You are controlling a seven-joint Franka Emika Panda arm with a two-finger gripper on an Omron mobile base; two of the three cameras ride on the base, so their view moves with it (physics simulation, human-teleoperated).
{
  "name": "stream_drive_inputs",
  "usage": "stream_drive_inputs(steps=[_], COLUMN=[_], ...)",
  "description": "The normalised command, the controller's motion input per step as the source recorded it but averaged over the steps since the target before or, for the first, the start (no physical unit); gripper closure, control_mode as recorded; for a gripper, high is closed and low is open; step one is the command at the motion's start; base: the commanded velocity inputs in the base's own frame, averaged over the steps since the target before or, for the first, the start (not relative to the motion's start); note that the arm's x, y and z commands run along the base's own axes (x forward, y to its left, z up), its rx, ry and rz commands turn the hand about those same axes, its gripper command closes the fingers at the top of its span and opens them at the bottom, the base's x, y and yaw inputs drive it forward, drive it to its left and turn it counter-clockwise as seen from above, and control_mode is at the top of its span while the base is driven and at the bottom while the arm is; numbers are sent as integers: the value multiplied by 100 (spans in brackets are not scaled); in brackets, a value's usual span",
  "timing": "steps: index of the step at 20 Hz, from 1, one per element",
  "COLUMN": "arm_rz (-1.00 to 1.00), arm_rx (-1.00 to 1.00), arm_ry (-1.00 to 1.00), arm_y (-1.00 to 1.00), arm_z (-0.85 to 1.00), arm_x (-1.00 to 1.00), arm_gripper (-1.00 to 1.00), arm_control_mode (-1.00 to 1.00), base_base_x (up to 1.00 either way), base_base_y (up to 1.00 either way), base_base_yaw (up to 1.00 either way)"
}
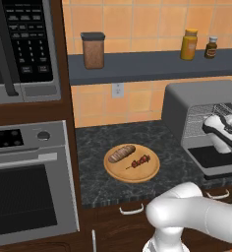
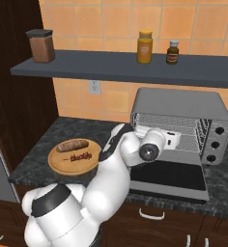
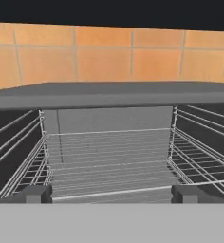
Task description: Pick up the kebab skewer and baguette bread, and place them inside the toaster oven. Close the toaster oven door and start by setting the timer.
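The gripper [image 3: 112, 193] is held spread and empty at the mouth of the boxy grey oven [image 2: 183, 108], facing its wire rack [image 3: 109, 168]. The slashed golden baguette [image 1: 121, 153] and thin skewer [image 1: 140, 161] are seen close together on a round wooden board [image 1: 132, 173].

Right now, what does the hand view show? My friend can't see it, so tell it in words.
The open hand points straight into the toaster oven, whose wire rack is bare. Its two dark fingertips stand wide apart at the bottom, and orange wall tiles show above the oven's grey top.
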Motion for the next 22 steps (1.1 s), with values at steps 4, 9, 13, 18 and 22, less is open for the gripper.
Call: stream_drive_inputs(steps=[4, 9, 13, 18, 22], arm_rz=[0, 0, 7, 14, 4], arm_rx=[0, 0, 0, 0, 0], arm_ry=[0, 2, 1, 6, 14], arm_y=[-49, -16, 1, 3, 0], arm_z=[-2, 0, -11, -1, 0], arm_x=[35, 33, 23, 42, 45], arm_gripper=[-100, -100, -100, -100, -100], arm_control_mode=[-100, -100, -100, -100, -100], base_base_x=[0, 0, 0, 0, 0], base_base_y=[0, 0, 0, 0, 0], base_base_yaw=[0, 0, 0, 0, 0])
